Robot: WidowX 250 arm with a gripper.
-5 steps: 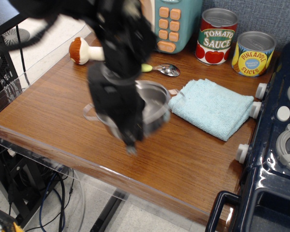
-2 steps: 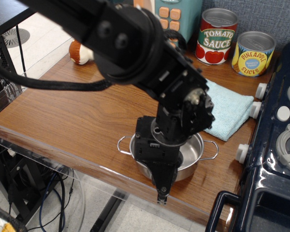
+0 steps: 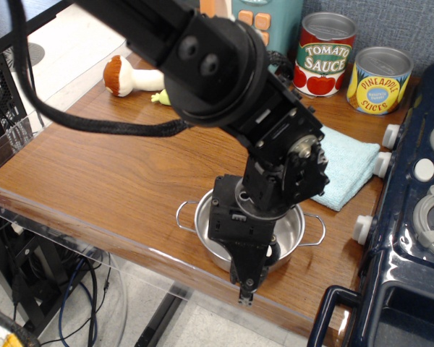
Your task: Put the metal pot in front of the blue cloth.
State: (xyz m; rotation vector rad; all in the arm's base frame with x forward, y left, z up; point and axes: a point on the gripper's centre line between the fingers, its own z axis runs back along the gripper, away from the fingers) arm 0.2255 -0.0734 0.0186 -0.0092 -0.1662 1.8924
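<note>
The metal pot [image 3: 294, 225] sits on the wooden table [image 3: 116, 173] near its front edge, in front of the blue cloth [image 3: 345, 162], about a hand's width nearer the camera. Its wire loop handles stick out left and right. My black gripper [image 3: 254, 273] comes down over the pot's front rim, with one finger outside the rim and one inside, and looks shut on the rim. My arm hides most of the pot and the cloth's left part.
A tomato sauce can [image 3: 325, 54] and a pineapple can [image 3: 380, 79] stand at the back. A toy mushroom [image 3: 126, 76] lies at the back left. A dark toy stove [image 3: 419, 217] with white knobs borders the table's right side.
My gripper carried the pot from left of the cloth towards the front edge and set it down in front of the cloth. In the last half second it barely moved.
</note>
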